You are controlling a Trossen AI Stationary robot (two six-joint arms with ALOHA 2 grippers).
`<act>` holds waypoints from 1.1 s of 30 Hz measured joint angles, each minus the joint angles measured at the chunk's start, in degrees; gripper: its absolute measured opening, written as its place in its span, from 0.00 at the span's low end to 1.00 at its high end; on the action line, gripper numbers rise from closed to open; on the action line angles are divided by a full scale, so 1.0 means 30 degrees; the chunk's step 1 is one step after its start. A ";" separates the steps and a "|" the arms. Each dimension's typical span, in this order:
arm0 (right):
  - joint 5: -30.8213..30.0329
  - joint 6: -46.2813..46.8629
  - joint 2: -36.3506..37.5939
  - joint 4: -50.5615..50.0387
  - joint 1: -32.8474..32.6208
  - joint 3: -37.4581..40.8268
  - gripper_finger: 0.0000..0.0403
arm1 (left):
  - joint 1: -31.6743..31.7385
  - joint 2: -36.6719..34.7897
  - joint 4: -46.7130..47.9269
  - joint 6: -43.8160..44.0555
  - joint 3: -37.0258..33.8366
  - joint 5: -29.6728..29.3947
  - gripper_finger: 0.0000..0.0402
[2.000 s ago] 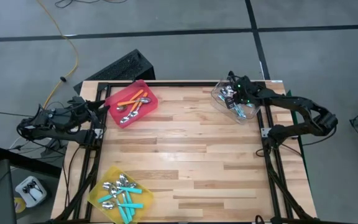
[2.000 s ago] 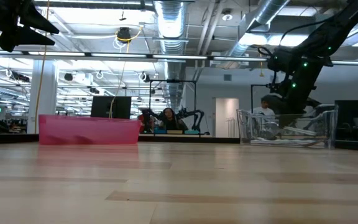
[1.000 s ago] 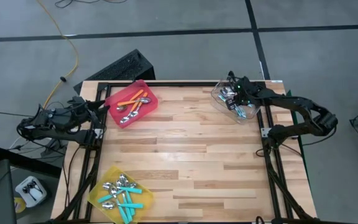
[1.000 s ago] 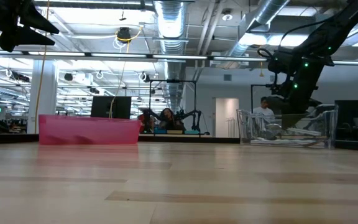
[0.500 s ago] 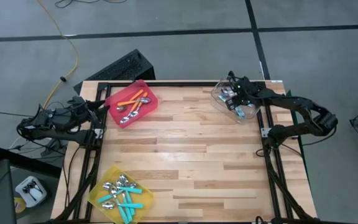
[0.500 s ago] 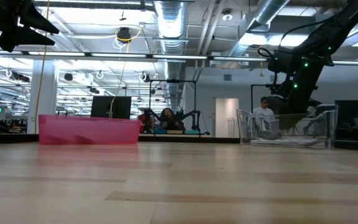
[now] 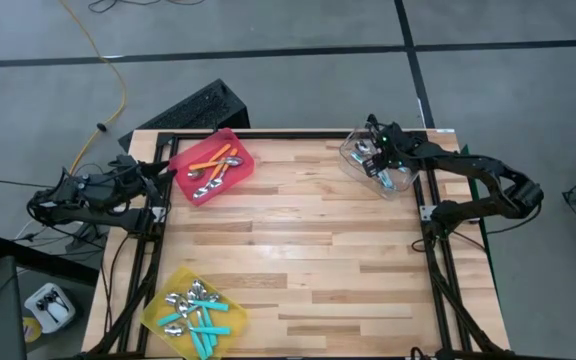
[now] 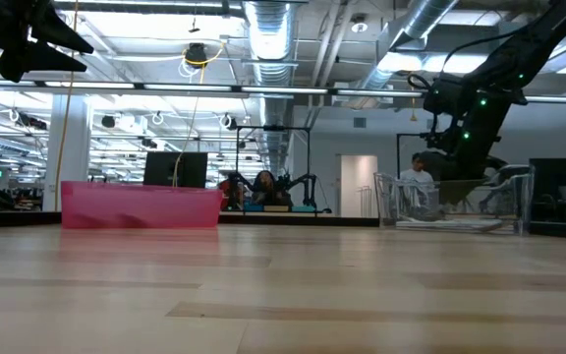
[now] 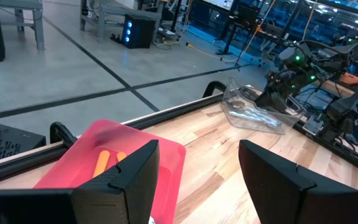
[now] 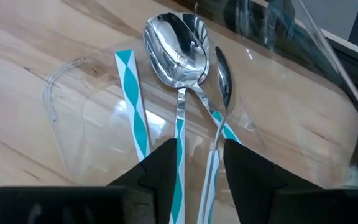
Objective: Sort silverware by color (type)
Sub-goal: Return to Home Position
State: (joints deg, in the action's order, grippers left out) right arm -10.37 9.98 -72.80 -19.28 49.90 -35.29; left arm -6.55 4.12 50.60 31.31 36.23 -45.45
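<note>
"Wood was most of what I saw on the table (image 7: 298,250), with no spoon lying loose. So where was the silverware?"

"All in bins. On the left the left gripper (image 9: 197,155) hung by the table's edge just beside the red bin (image 7: 193,150), its fingers about half open with nothing between them. The teal-handled spoons (image 7: 200,318) lay heaped in the yellow bin (image 7: 156,318) at the near left corner, and the orange-handled spoons (image 7: 213,160) were in the red one."

"And over on the right?"

"The clear bin (image 7: 353,152) held the striped blue spoons (image 10: 179,50). The right gripper (image 10: 199,146) sat low over them, fingers a narrow way apart and gripping nothing that I could make out."

"How would you reckon they handle?"

"Light and stiff, I'd say. The polished metal bowls looked slick and rounded, poor places to pinch. The slim plastic handle seemed the better hold, taken about halfway along and across its width. In the heaps they lay crossed over one another, so a careless pinch might lift two or drag a neighbour along."

"Much left to sort?"

"Nothing, by my reckoning."
</note>
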 joint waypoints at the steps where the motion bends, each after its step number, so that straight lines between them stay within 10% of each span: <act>1: 0.0000 0.0000 -0.0001 0.0074 -0.0001 0.0000 0.38 | -0.0003 -0.0001 0.0000 0.0006 0.0000 -0.0006 0.51; 33: 0.0029 -0.0009 -0.0004 0.0495 0.0002 0.0000 0.38 | -0.0002 -0.0004 0.0001 0.0000 -0.0004 -0.0007 0.51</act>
State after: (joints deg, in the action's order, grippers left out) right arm -10.28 9.95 -72.81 -17.80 49.91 -35.29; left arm -6.55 4.11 50.60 31.31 36.22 -45.47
